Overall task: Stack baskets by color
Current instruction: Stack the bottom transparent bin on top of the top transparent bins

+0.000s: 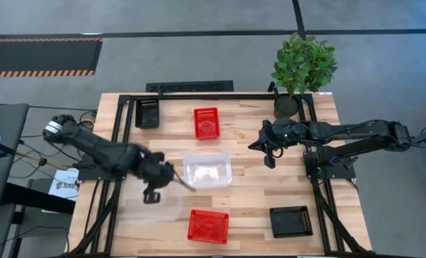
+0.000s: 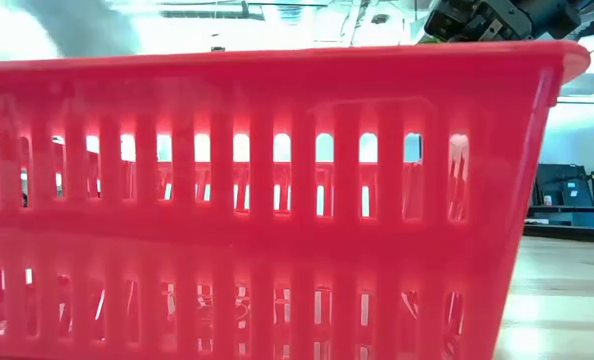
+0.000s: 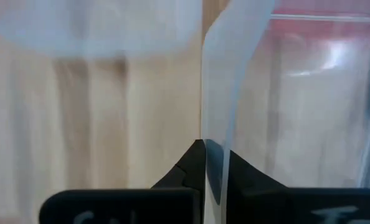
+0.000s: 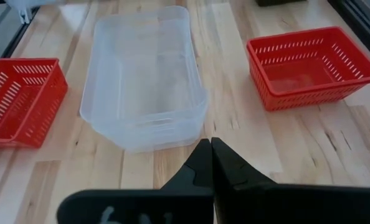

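Observation:
My left gripper (image 1: 153, 192) is left of the table's middle, shut on a clear basket (image 3: 297, 93) that shows only as a faint blur in the high view. Clear baskets (image 1: 207, 170), nested into each other, rest on their base at the table's middle. One red basket (image 1: 206, 123) sits at the far side and another (image 1: 208, 226) at the near edge, where it fills the low view (image 2: 257, 200). Black baskets sit far left (image 1: 148, 112) and near right (image 1: 291, 221). My right gripper (image 1: 269, 159) hangs shut right of the clear baskets (image 4: 144, 81) and holds nothing. My left gripper pinches the clear basket by one thin side wall (image 3: 215, 124), at its upper edge, one finger inside the basket and one outside. The fingers come from above, pointing steeply down. The basket hangs below them; blur hides how far it is off the table.
A potted green plant (image 1: 303, 68) stands at the far right corner. Dark frame rails (image 1: 120, 143) run along the table's left and right sides. Bare wood lies between the clear baskets and the near right black basket.

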You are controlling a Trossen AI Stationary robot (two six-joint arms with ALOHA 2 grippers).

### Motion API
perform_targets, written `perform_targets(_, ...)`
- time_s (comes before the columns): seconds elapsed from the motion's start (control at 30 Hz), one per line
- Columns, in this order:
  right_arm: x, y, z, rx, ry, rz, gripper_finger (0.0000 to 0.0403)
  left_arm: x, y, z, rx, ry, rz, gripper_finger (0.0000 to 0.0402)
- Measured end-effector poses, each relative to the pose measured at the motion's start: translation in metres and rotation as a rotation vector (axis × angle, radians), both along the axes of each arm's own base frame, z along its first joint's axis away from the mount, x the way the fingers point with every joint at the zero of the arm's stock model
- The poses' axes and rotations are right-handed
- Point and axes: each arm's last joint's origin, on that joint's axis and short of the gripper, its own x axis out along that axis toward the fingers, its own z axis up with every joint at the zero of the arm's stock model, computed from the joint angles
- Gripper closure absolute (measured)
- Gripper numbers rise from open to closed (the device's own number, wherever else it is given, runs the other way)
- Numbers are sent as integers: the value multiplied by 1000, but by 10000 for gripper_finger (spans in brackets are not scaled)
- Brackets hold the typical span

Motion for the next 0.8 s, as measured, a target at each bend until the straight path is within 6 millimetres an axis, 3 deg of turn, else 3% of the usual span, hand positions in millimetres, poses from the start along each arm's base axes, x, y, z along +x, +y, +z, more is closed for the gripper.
perform_targets(0.3,0,0,0,-24,-5,17,397,33,53,53,24,-226,62,401)
perform_targets(0.5,0,0,0,-24,-1,17,397,71,79,61,80,-233,58,401)
perform_targets(0.8,0,0,0,-25,-1,17,397,136,91,50,143,-126,-62,401)
